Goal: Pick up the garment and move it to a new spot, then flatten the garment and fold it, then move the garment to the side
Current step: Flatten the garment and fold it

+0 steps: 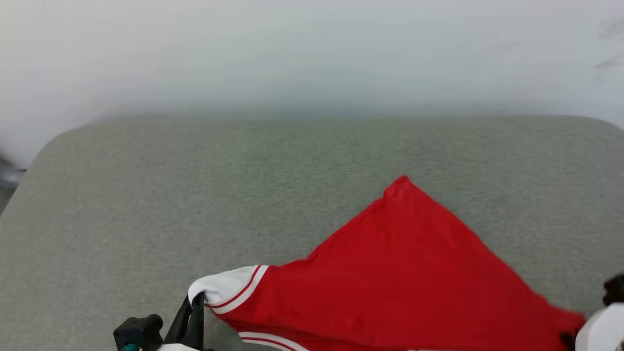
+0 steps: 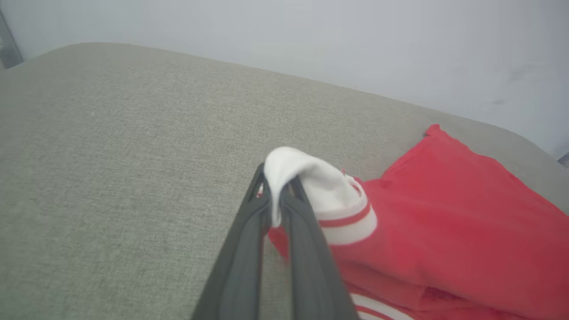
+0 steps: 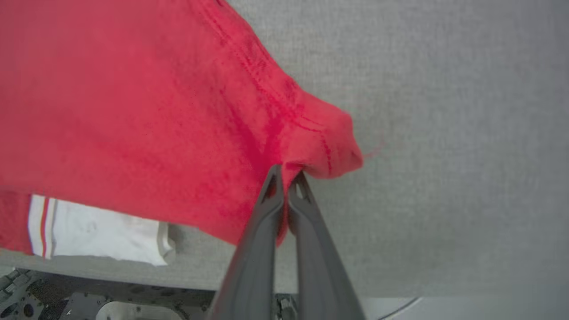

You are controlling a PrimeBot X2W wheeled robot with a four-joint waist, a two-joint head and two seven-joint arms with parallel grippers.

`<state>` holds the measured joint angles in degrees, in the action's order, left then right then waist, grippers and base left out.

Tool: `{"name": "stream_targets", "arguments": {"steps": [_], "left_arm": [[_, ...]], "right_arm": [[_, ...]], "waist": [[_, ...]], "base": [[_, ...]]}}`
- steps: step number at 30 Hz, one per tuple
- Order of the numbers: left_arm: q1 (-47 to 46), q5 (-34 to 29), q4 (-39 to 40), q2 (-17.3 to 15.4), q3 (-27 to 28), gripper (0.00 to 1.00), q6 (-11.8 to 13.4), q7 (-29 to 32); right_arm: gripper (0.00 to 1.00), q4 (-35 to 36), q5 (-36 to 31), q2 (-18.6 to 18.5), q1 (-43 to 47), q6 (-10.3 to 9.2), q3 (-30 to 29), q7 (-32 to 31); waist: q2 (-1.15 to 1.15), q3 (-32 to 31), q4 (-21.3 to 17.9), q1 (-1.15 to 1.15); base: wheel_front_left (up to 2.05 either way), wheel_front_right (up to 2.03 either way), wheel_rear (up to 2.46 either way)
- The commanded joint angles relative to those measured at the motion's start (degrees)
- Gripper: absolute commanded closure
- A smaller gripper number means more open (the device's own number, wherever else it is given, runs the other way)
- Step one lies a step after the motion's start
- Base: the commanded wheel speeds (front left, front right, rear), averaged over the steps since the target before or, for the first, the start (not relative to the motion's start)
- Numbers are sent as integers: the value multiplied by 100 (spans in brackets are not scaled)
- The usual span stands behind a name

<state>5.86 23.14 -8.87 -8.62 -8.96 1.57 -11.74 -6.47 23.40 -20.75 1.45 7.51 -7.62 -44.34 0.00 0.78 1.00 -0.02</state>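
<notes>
Head view: red garment (image 1: 399,282), white striped sleeve.

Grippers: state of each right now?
Left gripper: closed on the white sleeve of the bright red jersey shirt.
Right gripper: closed on that shirt's red corner.

garment (image 1: 404,273): body solid bright red. near-left sleeve (image 1: 224,287) white, seam trim (image 1: 248,285) in alternating white/red stripes. other sleeve (image 3: 98,233) also white, same striping at its seam. left gripper (image 2: 278,178) and right gripper (image 3: 286,171): fingers dark grey, matt. black block (image 1: 139,329) near left, teal spot on its near edge. forearm (image 1: 602,331) near right: white. surface (image 1: 195,185): grey-green, fine heathered weave. far wall (image 1: 312,48): pale grey-white, dark smudges (image 1: 609,61) far right.
</notes>
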Motion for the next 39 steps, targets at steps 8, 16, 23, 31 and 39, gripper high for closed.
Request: {"name": "stream_targets", "arguments": {"steps": [8,16,23,31,39], "left_arm": [[88,64,-46,-89,8,100,51,135],[7,41,-49,-81,-89,100,59,139],[-208,-30,63,-74,-202,100,36,116],[-810,-137,213,38,-455,100,-97,89],[-1359,-242,203,144,-684,100,-207,-13]], "right_arm": [[100,512,-181,1296,1304,-4,-515,246],[0,490,-112,1735,1361,-3,-755,1789],[0,139,-307,1785,585,-3,-847,3999],[0,-764,-459,1098,-955,-3,-418,4256],[0,-1267,-52,48,-2461,-3,724,2530]], "waist": [[0,-226,-488,2],[0,-178,-483,2],[0,41,-361,2],[0,692,39,2],[0,1293,409,2]], "base": [[0,0,0],[0,0,0],[0,0,0],[0,0,0],[0,0,0]]}}
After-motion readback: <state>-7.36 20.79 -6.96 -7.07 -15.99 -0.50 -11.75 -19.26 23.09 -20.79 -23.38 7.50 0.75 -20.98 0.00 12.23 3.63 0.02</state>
